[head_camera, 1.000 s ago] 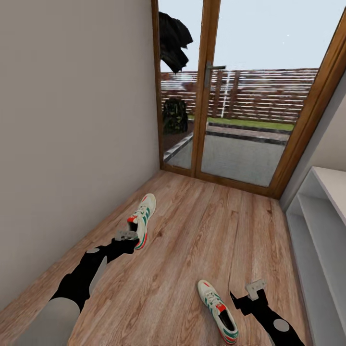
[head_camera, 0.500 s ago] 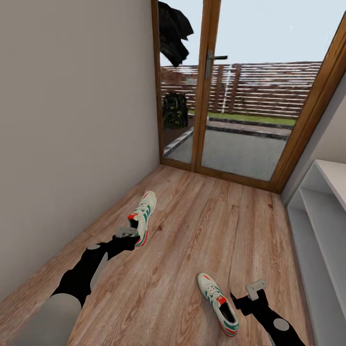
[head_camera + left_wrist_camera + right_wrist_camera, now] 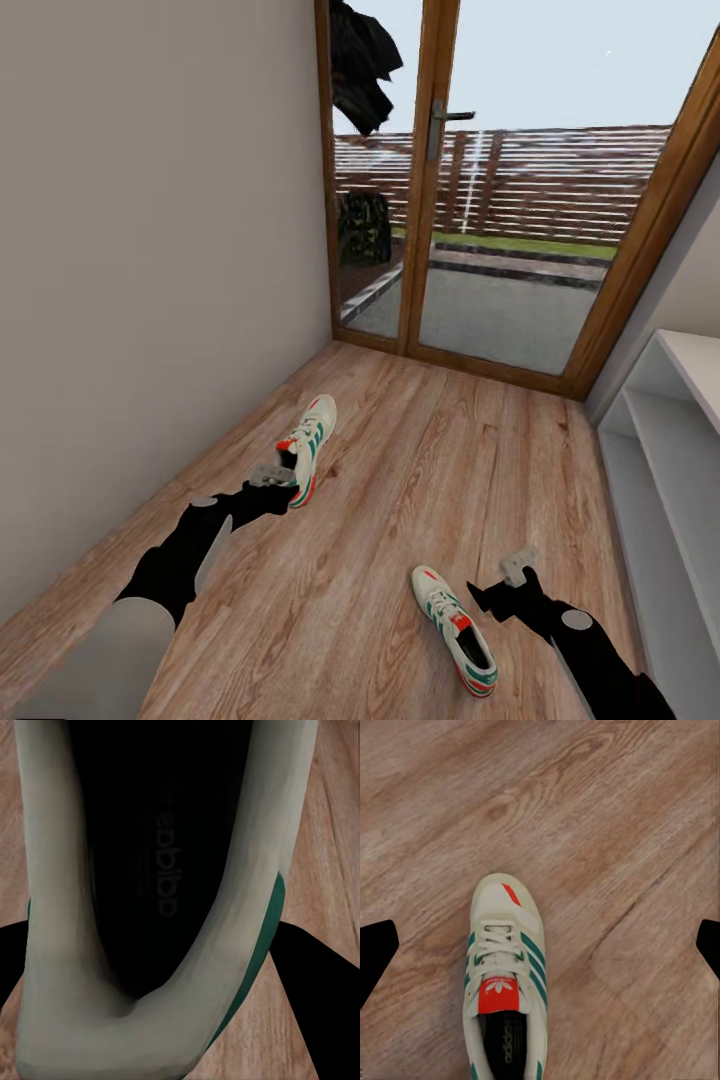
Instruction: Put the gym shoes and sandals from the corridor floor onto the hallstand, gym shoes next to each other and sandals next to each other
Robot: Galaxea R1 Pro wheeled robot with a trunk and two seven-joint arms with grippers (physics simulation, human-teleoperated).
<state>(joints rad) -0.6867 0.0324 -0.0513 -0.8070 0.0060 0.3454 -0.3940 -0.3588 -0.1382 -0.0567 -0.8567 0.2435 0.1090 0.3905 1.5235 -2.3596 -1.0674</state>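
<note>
Lifted: left claw point(image 3: 272, 476) grips cream sneaker point(image 3: 308, 450) heel | right claw point(image 3: 518, 568) spread | wood-grain floor point(image 3: 400, 480)

Corridor floor point(image 3: 400, 500) showing light brown wood-grain planks. Left-centre gym shoe point(image 3: 310, 448) showing cream-white upper, teal-green stripes, red-orange heel patch, white laces. Lower-centre gym shoe point(image 3: 455, 630) showing the same cream, teal stripes, red-orange tongue patch and toe mark, black lining. Hallstand point(image 3: 670, 470) at right edge looking pale grey-white. Wall point(image 3: 150, 250) at left looking plain beige. Door frame point(image 3: 425, 190) showing warm brown wood. Left gripper point(image 3: 268, 476) showing black fingers and a grey bracket on a black arm; right gripper point(image 3: 518, 566) likewise.
</note>
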